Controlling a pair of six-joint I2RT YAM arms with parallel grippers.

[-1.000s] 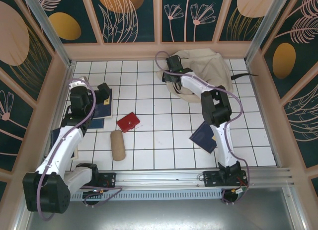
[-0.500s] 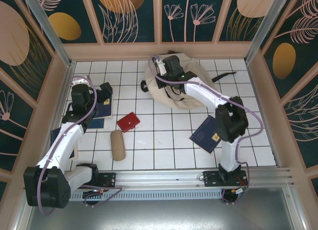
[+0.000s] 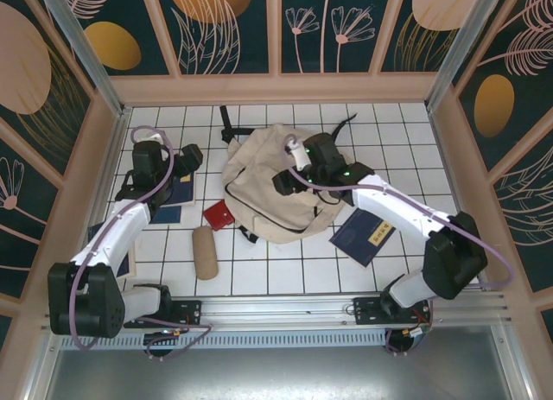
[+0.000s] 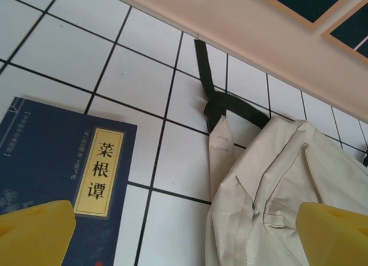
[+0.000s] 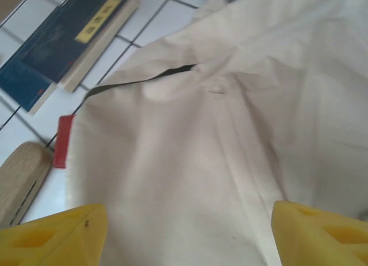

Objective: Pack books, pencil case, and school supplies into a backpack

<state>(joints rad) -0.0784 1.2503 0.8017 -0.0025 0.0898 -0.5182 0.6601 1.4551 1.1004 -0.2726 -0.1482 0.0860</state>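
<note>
The beige backpack point(image 3: 263, 201) lies flat mid-table, its black strap point(image 4: 210, 91) trailing toward the back wall. My right gripper point(image 3: 287, 180) hovers open just above its fabric point(image 5: 230, 134), yellow fingertips point(image 5: 52, 234) wide apart with nothing between them. My left gripper point(image 3: 188, 158) is open above a navy book point(image 4: 63, 168) with a yellow label, left of the backpack point(image 4: 287, 185). Another navy book point(image 3: 367, 236) lies to the right. The red school supplies square point(image 3: 216, 215) is partly under the backpack's left edge. The tan pencil case point(image 3: 205, 251) lies in front of it.
Wooden walls close in the white tiled table point(image 3: 285, 266) on the left, back and right. The metal rail point(image 3: 285, 312) with both arm bases runs along the near edge. The navy books point(image 5: 75, 36) left of the backpack lie stacked.
The right arm dragged the backpack from the back right corner to the middle, over part of the red square, then opened its jaws. The left gripper shifted slightly to the right.
</note>
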